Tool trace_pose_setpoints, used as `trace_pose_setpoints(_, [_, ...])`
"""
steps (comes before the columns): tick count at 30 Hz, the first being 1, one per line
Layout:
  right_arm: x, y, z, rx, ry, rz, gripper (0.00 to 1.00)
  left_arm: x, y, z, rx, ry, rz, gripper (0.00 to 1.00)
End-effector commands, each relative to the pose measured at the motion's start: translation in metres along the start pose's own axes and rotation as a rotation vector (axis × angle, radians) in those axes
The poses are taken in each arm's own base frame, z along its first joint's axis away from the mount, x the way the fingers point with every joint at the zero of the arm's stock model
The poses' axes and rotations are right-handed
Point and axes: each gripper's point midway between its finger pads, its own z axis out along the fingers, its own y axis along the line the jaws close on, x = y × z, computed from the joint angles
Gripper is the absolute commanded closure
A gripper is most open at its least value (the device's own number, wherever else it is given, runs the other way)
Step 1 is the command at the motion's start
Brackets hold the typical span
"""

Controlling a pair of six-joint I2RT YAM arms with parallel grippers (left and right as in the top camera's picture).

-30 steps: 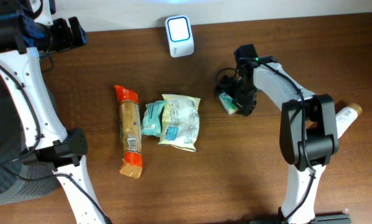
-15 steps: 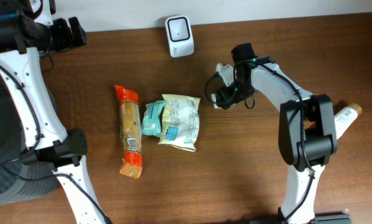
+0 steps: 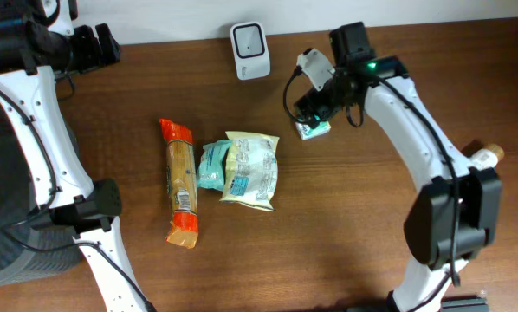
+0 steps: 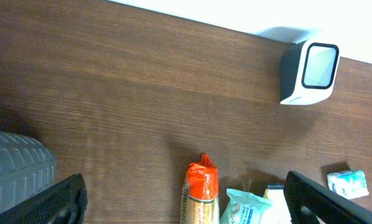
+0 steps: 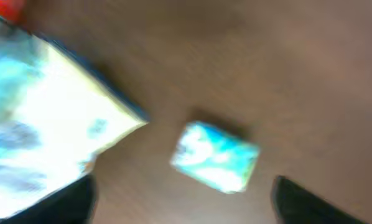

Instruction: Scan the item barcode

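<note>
Teal packet lies free under open right jaws, lengthwise along the desk back edge; snack bags near; left jaws open.

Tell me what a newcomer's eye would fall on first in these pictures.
The right claw, open, hangs over a small teal packet right of centre on the dark table. The white scanner stands at the far edge, and three snack packs lie bunched left of centre.
</note>
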Motion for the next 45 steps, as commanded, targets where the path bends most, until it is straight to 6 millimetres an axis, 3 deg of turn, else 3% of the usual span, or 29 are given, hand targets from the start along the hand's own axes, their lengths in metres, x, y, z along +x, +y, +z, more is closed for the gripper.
trace_pose_setpoints(1, [0.003, 0.047, 0.015, -0.306, 0.009, 0.365, 0.36, -0.001, 0.001, -0.004, -0.001, -0.009, 0.015, 0.01])
trace_pose_setpoints(3, [0.050, 0.014, 0.054, -0.049, 0.166, 1.071, 0.36, -0.001, 0.001, -0.004, -0.001, -0.009, 0.015, 0.01])
trace_pose_setpoints(5, [0.058, -0.001, 0.075, 0.011, 0.098, 1.233, 0.36, -0.001, 0.001, -0.004, -0.001, -0.009, 0.015, 0.01])
trace_pose_setpoints(12, [0.085, -0.038, 0.105, 0.204, -0.029, 1.335, 0.46, -0.001, 0.001, -0.004, -0.001, -0.009, 0.015, 0.01])
trace_pose_setpoints(13, [0.083, -0.040, 0.107, 0.200, -0.039, 1.334, 0.56, -0.001, 0.001, -0.004, -0.001, -0.009, 0.015, 0.01])
trace_pose_setpoints(14, [0.082, -0.040, 0.108, 0.199, -0.043, 1.325, 0.76, -0.001, 0.001, -0.004, -0.001, -0.009, 0.015, 0.01])
trace_pose_setpoints(15, [0.084, -0.040, 0.109, 0.199, -0.036, 1.314, 0.89, -0.001, 0.001, -0.004, -0.001, -0.009, 0.015, 0.01])
trace_pose_setpoints(18, [0.084, -0.038, 0.112, 0.186, -0.029, 1.301, 0.91, -0.001, 0.001, -0.004, -0.001, -0.009, 0.015, 0.01])
trace_pose_setpoints(21, [0.082, -0.034, 0.118, 0.149, -0.020, 1.303, 0.72, -0.001, 0.001, -0.004, -0.001, -0.009, 0.015, 0.01])
trace_pose_setpoints(23, [0.084, -0.028, 0.125, 0.138, -0.003, 1.297, 0.72, -0.001, 0.001, -0.004, -0.001, -0.009, 0.015, 0.01])
trace_pose_setpoints(24, [0.085, -0.027, 0.131, 0.134, 0.002, 1.293, 0.73, -0.001, 0.001, -0.004, -0.001, -0.009, 0.015, 0.01])
trace_pose_setpoints(26, [0.086, -0.022, 0.132, 0.115, 0.017, 1.291, 0.96, -0.001, 0.001, -0.004, -0.001, -0.009, 0.015, 0.01])
trace_pose_setpoints(29, [0.081, 0.002, 0.125, -0.068, 0.097, 1.081, 0.96, -0.001, 0.001, -0.004, -0.001, -0.009, 0.015, 0.01])
trace_pose_setpoints(32, [0.080, 0.005, 0.093, -0.165, 0.184, 0.717, 0.96, -0.001, 0.001, -0.004, -0.001, -0.009, 0.015, 0.01])
trace_pose_setpoints(34, [0.074, -0.001, 0.054, -0.201, 0.224, 0.372, 0.96, -0.001, 0.001, -0.004, -0.001, -0.009, 0.015, 0.01])
trace_pose_setpoints(35, [0.071, -0.008, 0.044, -0.176, 0.229, 0.248, 0.95, -0.001, 0.001, -0.004, -0.001, -0.009, 0.015, 0.01])
trace_pose_setpoints(39, [0.081, -0.041, 0.041, -0.031, 0.291, -0.112, 0.96, -0.001, 0.001, -0.004, -0.001, -0.009, 0.015, 0.01])
trace_pose_setpoints(43, [0.089, -0.049, 0.040, -0.040, 0.332, -0.453, 0.96, -0.001, 0.001, -0.004, -0.001, -0.009, 0.015, 0.01])
trace_pose_setpoints(45, [0.086, -0.048, 0.041, -0.042, 0.317, -0.456, 0.78, -0.001, 0.001, -0.004, -0.001, -0.009, 0.015, 0.01])
